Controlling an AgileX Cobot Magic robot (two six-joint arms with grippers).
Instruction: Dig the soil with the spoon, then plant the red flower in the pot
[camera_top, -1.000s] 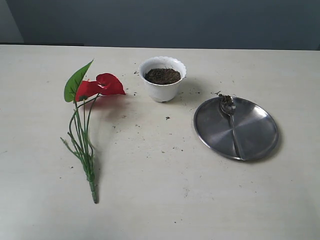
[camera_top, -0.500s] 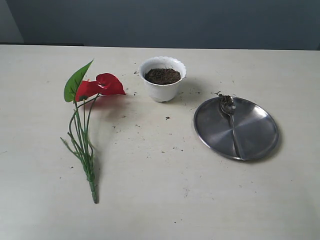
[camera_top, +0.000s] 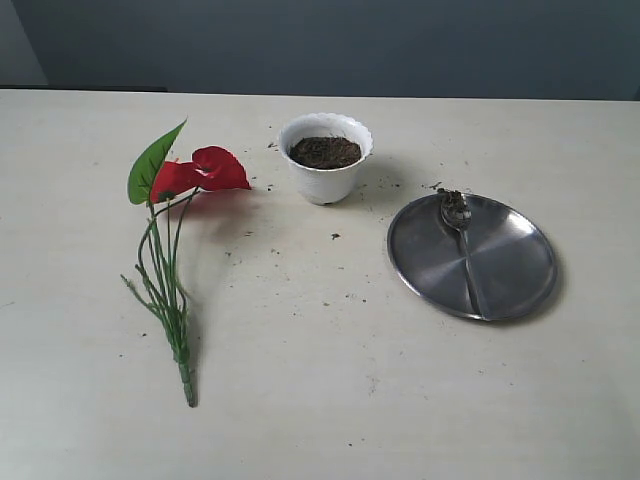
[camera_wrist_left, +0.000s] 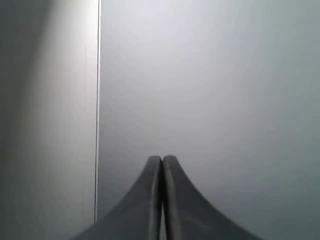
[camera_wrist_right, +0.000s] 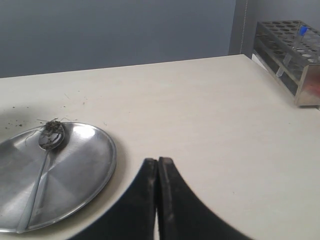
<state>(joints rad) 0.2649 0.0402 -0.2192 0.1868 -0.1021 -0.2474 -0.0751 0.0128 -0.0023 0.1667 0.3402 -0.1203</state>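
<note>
- The spoon (camera_top: 465, 255) lies on the steel plate (camera_top: 515, 275) at the right of the exterior view, its bowl toward the top of the frame and its handle running down to the plate's lower edge. A small clump of soil sits in the bowl.
- I judge the spoon to be light, stiff and smooth, so it may slip on the metal plate. The long thin handle, near its lower end, looks like the best place to hold it.
- The soil (camera_top: 325, 152) fills the pot (camera_top: 325, 178) in the upper middle of the frame. It looks loose and crumbly, and it would probably spill easily; dark crumbs are scattered on the table (camera_top: 320, 400) around the pot.
- The pot seems light, so it could tip or slide if the spoon pushes hard.
- The red flower (camera_top: 205, 170) lies flat at the left of the frame, well apart from the pot, blooms up and stems (camera_top: 170, 300) pointing down. The stems look thin and bendable, so I would grip them low, where they are bunched.
- Count: one spoon, one pot, one plate, one flower bunch with one green leaf (camera_top: 152, 165).
- The left gripper (camera_wrist_left: 162, 160) is closed with nothing between its jaws, facing only a grey wall.
- The right gripper (camera_wrist_right: 158, 162) is also closed and empty, near the plate but not touching it.
</note>
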